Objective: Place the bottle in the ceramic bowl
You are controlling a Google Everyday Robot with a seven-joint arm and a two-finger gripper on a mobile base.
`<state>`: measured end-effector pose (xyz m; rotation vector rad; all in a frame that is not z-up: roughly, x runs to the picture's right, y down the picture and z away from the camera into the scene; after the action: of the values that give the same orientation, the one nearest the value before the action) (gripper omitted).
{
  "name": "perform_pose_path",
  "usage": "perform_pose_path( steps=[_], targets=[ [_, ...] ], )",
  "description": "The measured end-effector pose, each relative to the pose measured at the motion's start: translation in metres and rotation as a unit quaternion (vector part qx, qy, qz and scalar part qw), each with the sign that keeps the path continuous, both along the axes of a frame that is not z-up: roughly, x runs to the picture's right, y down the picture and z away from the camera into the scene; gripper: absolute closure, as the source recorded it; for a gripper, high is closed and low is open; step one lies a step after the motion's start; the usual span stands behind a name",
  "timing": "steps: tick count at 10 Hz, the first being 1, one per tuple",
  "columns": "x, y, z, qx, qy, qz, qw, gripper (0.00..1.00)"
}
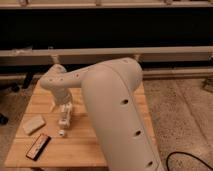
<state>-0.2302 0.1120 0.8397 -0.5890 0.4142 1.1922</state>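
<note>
Arm fills centre frame. Pincer points down over desk, left of centre. Bottle just below it. Grip state: cannot tell.

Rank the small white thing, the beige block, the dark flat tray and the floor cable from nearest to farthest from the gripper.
The gripper hangs over the table, toward its left part in view.
1. small white thing, just below it in view
2. beige block, farther left
3. dark flat tray, near the front-left corner
4. cable, on the floor far right
</note>
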Motion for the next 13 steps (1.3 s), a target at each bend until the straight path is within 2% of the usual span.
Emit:
perform_pose_path(
  steps=[4,11,12,13],
  targets=[
    [0.003,0.013,0.012,-0.017,-0.001,0.0,0.9999,0.05],
    [0.001,0.026,0.023,-0.037,0.004,-0.018,0.9991,0.05],
    [0.002,0.028,0.025,-0.041,0.004,-0.019,0.999,0.06],
    [0.001,0.029,0.027,-0.045,0.004,-0.019,0.9988,0.14]
  ],
)
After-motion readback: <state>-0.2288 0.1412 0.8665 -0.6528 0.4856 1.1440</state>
